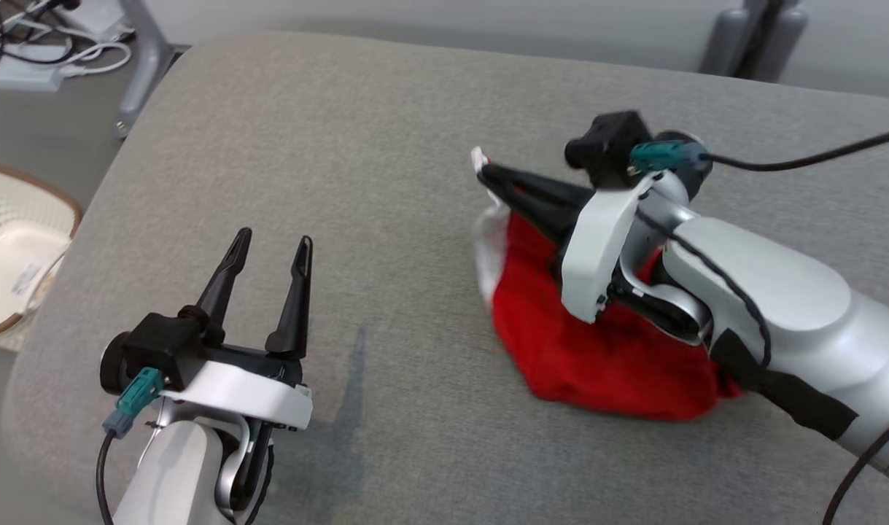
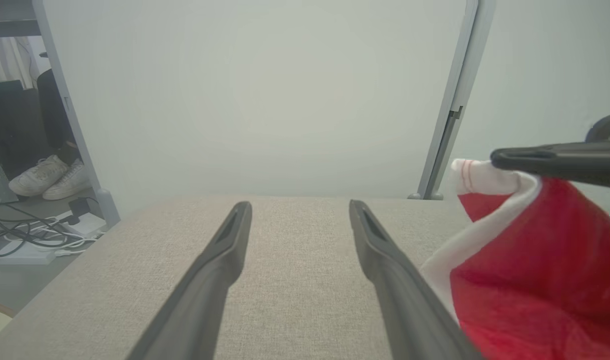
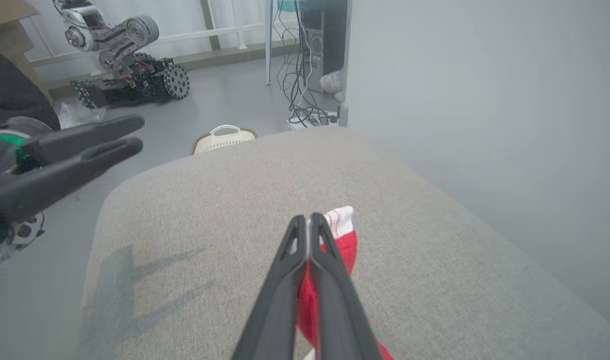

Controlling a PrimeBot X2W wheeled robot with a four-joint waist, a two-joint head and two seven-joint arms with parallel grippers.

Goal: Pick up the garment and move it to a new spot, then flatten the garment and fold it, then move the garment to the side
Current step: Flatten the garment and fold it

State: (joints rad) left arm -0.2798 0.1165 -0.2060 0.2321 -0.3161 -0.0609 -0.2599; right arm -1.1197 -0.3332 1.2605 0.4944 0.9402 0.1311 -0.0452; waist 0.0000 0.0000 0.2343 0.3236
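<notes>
We judge the pick-up is in hand; our right hand (image 1: 488, 173) pinches the white hem of the red garment (image 1: 597, 357), heaped on the surface's (image 1: 342, 146) right half; our left hand (image 1: 275, 239) hangs wide, empty, near the left edge; next we need a clean lift; the forearm hides much of the heap.

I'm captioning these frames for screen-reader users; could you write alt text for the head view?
The right gripper, shut, pinches the white edge of a red garment bunched on a grey cushioned surface. The left gripper is open at lower left, holding nothing.
</notes>
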